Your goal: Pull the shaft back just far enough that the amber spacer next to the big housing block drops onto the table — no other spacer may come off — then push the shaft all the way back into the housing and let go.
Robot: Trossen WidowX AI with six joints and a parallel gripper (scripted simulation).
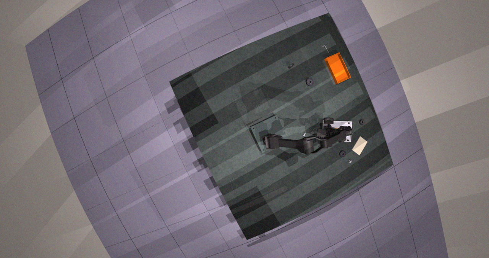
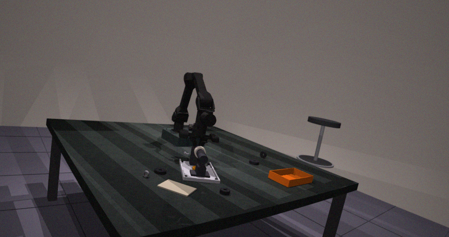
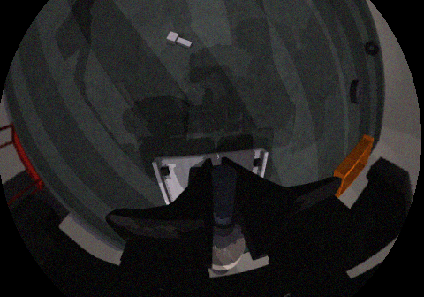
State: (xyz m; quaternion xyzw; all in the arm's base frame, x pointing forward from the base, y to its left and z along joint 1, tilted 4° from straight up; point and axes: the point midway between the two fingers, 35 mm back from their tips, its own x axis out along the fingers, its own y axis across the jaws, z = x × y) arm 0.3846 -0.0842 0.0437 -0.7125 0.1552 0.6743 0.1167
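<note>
My gripper [image 3: 215, 162] [image 2: 194, 157] points down over the white tray [image 2: 200, 180] [image 3: 160, 183] and is shut on the dark shaft [image 3: 223, 195]. A cream ring [image 2: 200, 150] [image 3: 228, 258] and a thick dark cylinder [image 2: 202, 157] are in line with the shaft, above a dark upright stand [image 2: 200, 169] on the tray. An amber spacer [image 2: 194, 167] shows low beside the stand, near the tray floor and below the shaft line. It is partly hidden. The fingers and stand hide the joint with the housing, and I cannot make out other spacers.
An orange bin [image 1: 337, 68] [image 2: 290, 177] [image 3: 354, 166] stands to one side. A cream plate [image 1: 359, 145] [image 2: 176, 187] and a dark ring [image 1: 361, 121] [image 2: 224, 191] lie near the tray. Another dark ring [image 1: 342, 152] [image 2: 160, 170] lies beside it. A small white piece [image 1: 304, 134] [image 3: 178, 40] lies towards the arm base.
</note>
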